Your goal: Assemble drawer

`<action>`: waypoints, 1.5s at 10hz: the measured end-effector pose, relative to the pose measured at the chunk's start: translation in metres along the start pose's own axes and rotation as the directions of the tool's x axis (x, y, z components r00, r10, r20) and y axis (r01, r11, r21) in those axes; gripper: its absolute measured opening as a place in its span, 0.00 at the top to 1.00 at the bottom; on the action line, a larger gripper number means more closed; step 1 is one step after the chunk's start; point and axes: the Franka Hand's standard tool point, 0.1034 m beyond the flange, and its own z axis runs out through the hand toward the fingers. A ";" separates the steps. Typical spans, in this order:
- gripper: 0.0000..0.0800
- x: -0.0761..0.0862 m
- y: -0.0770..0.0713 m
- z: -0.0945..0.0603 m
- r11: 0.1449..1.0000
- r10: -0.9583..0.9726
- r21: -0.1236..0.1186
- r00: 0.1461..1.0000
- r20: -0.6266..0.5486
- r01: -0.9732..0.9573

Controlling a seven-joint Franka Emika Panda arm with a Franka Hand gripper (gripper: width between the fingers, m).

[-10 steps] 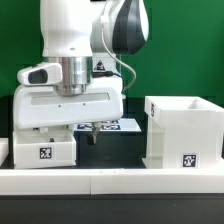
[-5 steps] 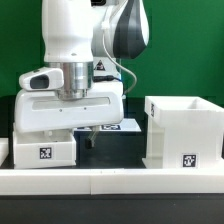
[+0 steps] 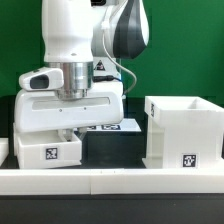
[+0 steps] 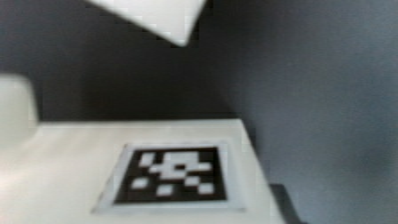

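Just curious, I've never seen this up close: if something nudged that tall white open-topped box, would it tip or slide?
Probably slide: the shell stands upright on a base about as broad as it is tall. It looks hollow, thin-walled and open on top, so likely light for its size. Its smooth plastic walls may be slippery.

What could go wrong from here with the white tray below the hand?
1. The hand sits low at the low white plastic tray, fingertips hidden, so any grip is unconfirmed; the tray may slip or tilt.
2. The tall white boxy shell stands apart at the exterior view's right; the tray could catch on its wall.
3. The long white border rail lies just in front and could snag it.
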 end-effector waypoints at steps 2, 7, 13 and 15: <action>0.95 0.000 0.000 0.000 1.000 0.000 0.000 1.000 0.000 0.000; 0.95 0.020 -0.024 -0.009 0.994 -0.112 0.003 0.994 0.008 0.112; 0.95 0.029 -0.024 -0.012 0.946 -0.324 0.019 0.946 0.032 0.323; 0.95 0.031 -0.032 -0.010 0.856 -0.517 0.002 0.855 0.025 0.518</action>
